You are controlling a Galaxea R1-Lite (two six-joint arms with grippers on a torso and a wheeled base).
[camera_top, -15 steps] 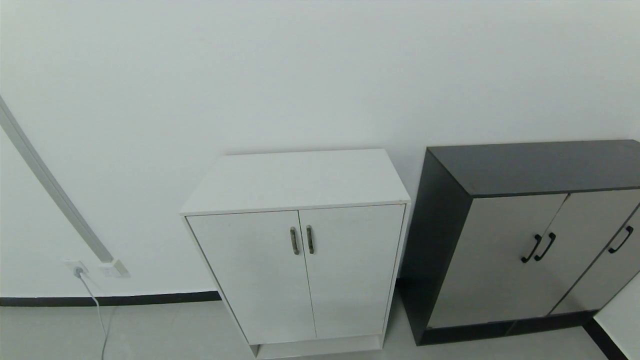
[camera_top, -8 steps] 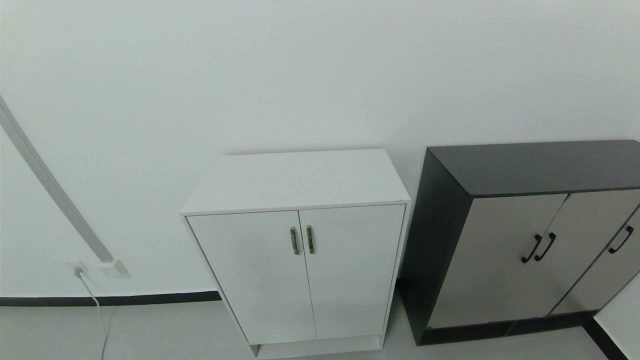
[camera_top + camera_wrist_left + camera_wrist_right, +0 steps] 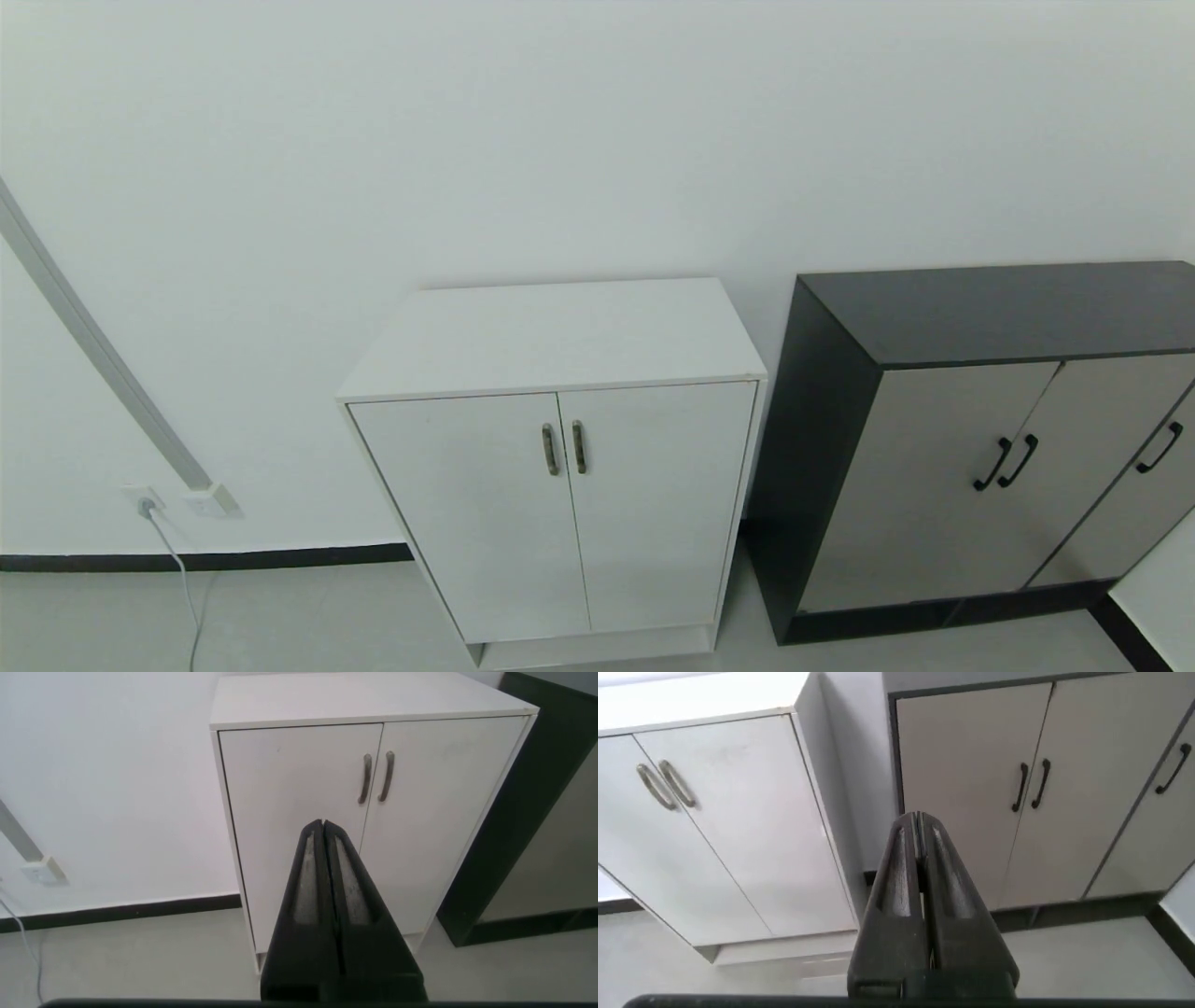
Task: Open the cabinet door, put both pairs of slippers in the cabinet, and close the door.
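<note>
A white cabinet (image 3: 560, 467) with two doors stands against the wall, both doors closed, two metal handles (image 3: 564, 448) meeting at the middle. In the left wrist view my left gripper (image 3: 323, 826) is shut with nothing in it, held some way in front of the white cabinet (image 3: 374, 812), pointing at its left door. In the right wrist view my right gripper (image 3: 918, 819) is shut and empty, facing the gap between the white cabinet (image 3: 710, 831) and the dark one (image 3: 1046, 784).
A black cabinet (image 3: 980, 439) with grey doors and black handles stands right beside the white one. A wall socket with a grey cable (image 3: 173, 569) sits low on the left wall, under a slanted grey conduit (image 3: 93, 345). Grey floor lies in front.
</note>
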